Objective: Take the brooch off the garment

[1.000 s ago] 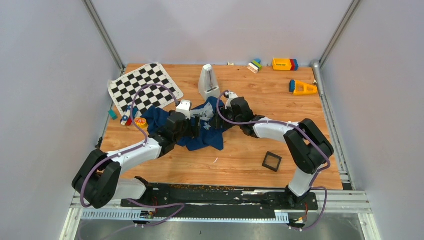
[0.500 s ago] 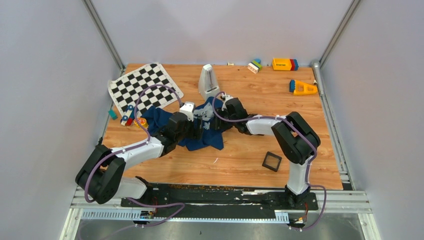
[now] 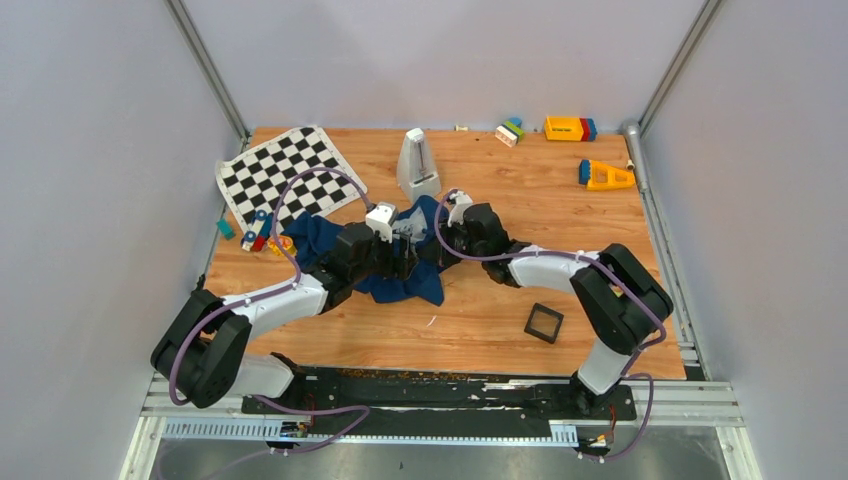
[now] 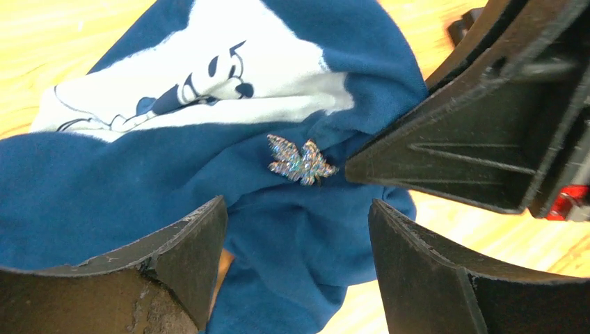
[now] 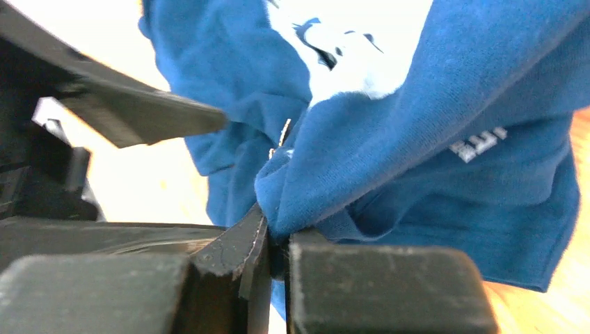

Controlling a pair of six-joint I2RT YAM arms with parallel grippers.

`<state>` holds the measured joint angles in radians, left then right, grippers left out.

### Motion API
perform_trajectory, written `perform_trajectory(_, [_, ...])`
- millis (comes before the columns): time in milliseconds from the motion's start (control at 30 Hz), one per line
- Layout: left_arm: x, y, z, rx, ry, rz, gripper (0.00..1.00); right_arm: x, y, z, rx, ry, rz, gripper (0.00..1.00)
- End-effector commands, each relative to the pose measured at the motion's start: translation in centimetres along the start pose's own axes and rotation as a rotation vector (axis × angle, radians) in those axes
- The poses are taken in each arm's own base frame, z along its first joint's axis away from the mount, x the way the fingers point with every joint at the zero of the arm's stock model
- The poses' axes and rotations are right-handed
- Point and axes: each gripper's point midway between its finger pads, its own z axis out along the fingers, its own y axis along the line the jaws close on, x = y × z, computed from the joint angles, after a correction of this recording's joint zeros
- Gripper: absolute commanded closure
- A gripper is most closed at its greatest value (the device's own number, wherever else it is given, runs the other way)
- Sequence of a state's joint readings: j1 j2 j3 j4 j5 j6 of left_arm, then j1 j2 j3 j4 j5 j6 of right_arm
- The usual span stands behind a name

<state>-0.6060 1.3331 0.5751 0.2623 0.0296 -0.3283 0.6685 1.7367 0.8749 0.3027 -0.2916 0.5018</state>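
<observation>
The garment [image 4: 125, 181], a blue T-shirt with a white Mickey print, lies crumpled on the table [image 3: 480, 330] between both arms. The brooch [image 4: 301, 161], a small glittery leaf-shaped piece, is pinned to a fold just below the print. My left gripper [image 4: 296, 204] stands open over the cloth, with the brooch just beyond its fingertips and nothing between them. My right gripper [image 5: 278, 233] is shut on a bunched fold of the garment [image 5: 417, 139]. Its dark fingers [image 4: 452, 153] reach in from the right, right beside the brooch. In the top view both grippers meet over the garment [image 3: 405, 285].
A black-and-white chequered cloth [image 3: 285, 175] lies at the back left, with small toys [image 3: 262, 238] at its near edge. A white upright object [image 3: 416, 162] stands behind the garment. A black square frame [image 3: 543, 322] lies at the front right. Coloured toys [image 3: 570, 128] [image 3: 605, 175] sit at the back right.
My right gripper has closed onto a fold of the garment. My left gripper has shifted a little toward the print and narrowed slightly.
</observation>
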Motion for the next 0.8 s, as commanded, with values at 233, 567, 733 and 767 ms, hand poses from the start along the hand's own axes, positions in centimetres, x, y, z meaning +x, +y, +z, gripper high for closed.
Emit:
perform_trajectory(233, [-1.8,-2.1,0.2,0.113,-0.068,-0.036,0.22,-2.2,6.5,-2.4,-0.235,-0.132,-0.156,0.87])
perform_trajectory(567, [-1.7,0.7,-0.2,-0.026,-0.078,-0.094,0.41,-1.2,6.4,-1.7,-0.253,-0.096,-0.106,0.63])
perform_trajectory(733, [-2.1,1.3,-1.1,-0.039,-0.098,-0.114,0.42,-1.3,5.4,-1.2,-0.195,-0.09,-0.087,0.72])
perform_trajectory(767, [-2.3,1.3,-1.3,-0.039,-0.106,-0.115,0.42,-1.4,4.9,-1.0,-0.162,-0.091,-0.079,0.63])
